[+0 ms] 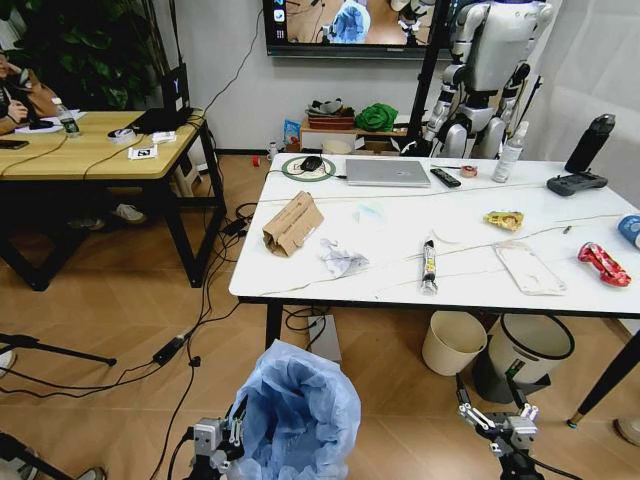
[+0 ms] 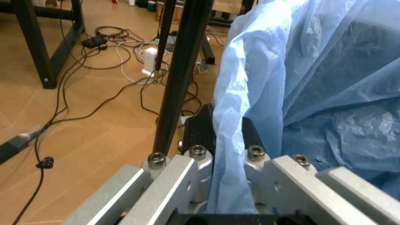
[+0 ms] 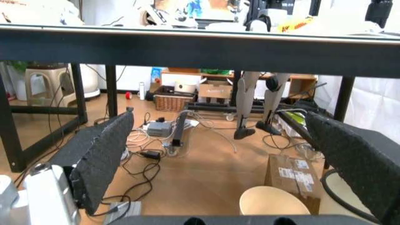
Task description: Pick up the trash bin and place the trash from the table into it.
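The trash bin [image 1: 298,415], lined with a puffy blue bag, is low in front of the table [image 1: 300,283]. My left gripper [image 1: 222,440] is at its left side. In the left wrist view the left gripper [image 2: 228,136] is shut on the bag-covered rim [image 2: 300,93]. My right gripper [image 1: 497,415] hangs open below the table edge, its pads [image 3: 103,154] wide apart with nothing between them. On the table lie torn cardboard [image 1: 292,223], crumpled white paper [image 1: 341,258], a black wrapper [image 1: 429,265], a yellow wrapper [image 1: 504,219], a clear plastic pack [image 1: 530,267], a red wrapper [image 1: 603,263] and a paper cup [image 1: 630,229].
A silver laptop [image 1: 387,172], a black remote [image 1: 445,177] and a controller [image 1: 576,183] lie at the table's far side. A cream bin [image 1: 452,342] and a grey bin [image 1: 520,352] stand under the table. Cables [image 1: 190,340] cross the floor; a wooden desk [image 1: 90,150] stands left.
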